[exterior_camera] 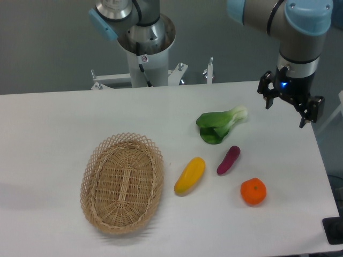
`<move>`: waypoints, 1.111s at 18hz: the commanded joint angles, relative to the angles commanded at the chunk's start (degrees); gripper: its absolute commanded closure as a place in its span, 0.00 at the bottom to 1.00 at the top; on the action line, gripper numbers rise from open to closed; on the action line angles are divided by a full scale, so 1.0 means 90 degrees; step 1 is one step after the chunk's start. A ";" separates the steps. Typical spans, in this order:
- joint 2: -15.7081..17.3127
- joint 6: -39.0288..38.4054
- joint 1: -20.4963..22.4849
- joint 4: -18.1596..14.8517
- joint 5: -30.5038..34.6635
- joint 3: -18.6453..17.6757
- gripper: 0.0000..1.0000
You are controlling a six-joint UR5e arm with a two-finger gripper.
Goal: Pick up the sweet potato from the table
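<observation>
The sweet potato [229,160] is a small slender purple tuber lying on the white table [64,123], right of centre, tilted with its upper end to the right. My gripper [286,114] hangs at the far right, above the table's right edge, well up and to the right of the sweet potato. Its two black fingers are spread apart and hold nothing.
A yellow-orange oblong fruit [189,175] lies just left of the sweet potato. A round orange [253,191] sits below and right of it. A green bok choy [220,124] lies just above it. A wicker basket [122,182] stands at the left. The arm's base [146,45] is at the back.
</observation>
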 joint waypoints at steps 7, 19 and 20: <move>0.0000 0.0010 0.0029 0.0000 -0.0039 -0.0010 0.00; -0.0010 0.0000 0.0029 0.0019 -0.0108 0.0049 0.00; -0.0010 0.0000 0.0029 0.0020 -0.0108 0.0059 0.00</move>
